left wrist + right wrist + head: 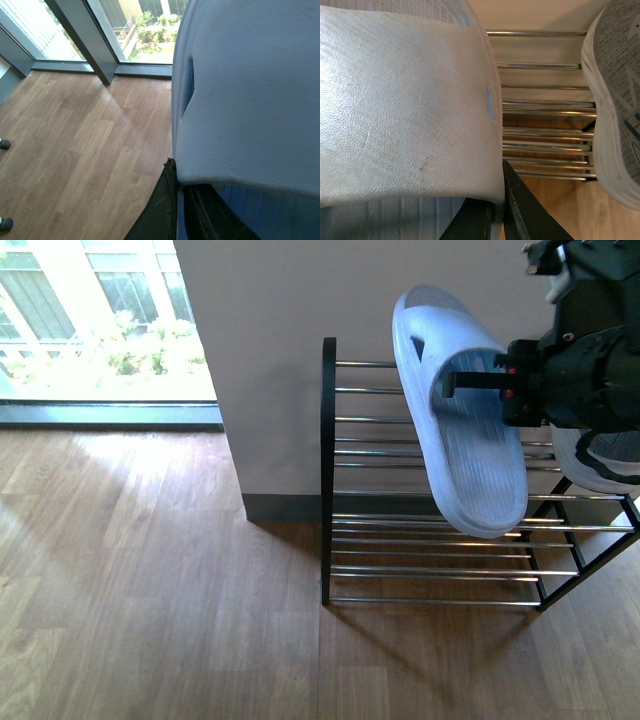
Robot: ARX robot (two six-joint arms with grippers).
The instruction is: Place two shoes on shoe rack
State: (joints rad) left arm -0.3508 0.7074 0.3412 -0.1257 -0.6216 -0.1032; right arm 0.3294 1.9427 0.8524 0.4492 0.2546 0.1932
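A light blue slide sandal [455, 420] hangs footbed-out over the shoe rack [328, 470], held by its strap in a black gripper [455, 380] reaching in from the right. In the left wrist view my left gripper [179, 200] is shut on the edge of a light blue sandal strap [250, 100]. In the right wrist view my right gripper [497, 215] is shut on a light blue sandal strap [405, 110] above the rack's silver rods [545, 105]. One grey knit sneaker [620, 100] lies on the rack; it also shows in the front view [590, 472]. The other sneaker is out of view.
The rack stands against a white wall [280, 360] with a grey skirting. A big window [100, 320] is at the far left. Wooden floor [150, 590] spreads to the left and in front of the rack.
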